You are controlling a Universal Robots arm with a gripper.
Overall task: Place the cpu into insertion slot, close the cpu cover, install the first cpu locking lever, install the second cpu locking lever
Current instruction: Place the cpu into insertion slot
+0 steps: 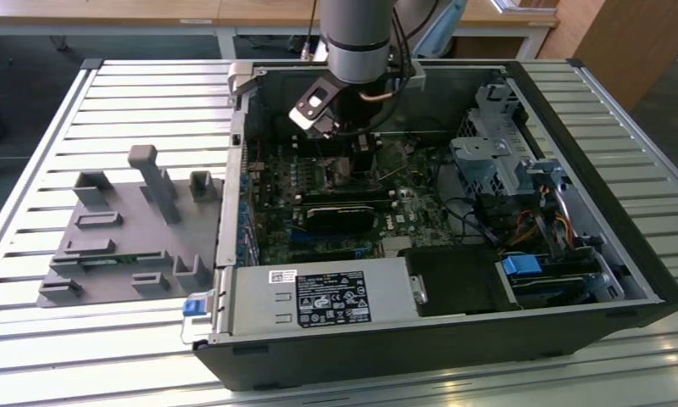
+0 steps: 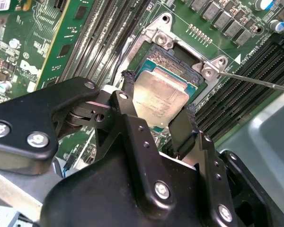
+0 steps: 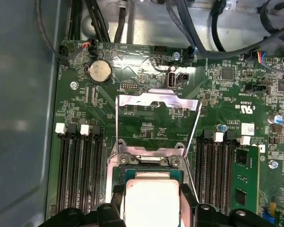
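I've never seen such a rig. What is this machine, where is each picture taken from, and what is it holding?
A robot arm reaches into an open computer case on a slatted table. The exterior view looks on from outside; both wrist views come from cameras riding on the arm, facing the green circuit board. Its gripper pinches the cpu, a small silvery chip, by two edges at the insertion slot. The cpu cover stands flipped open. A grey fixture tray lies beside the case.
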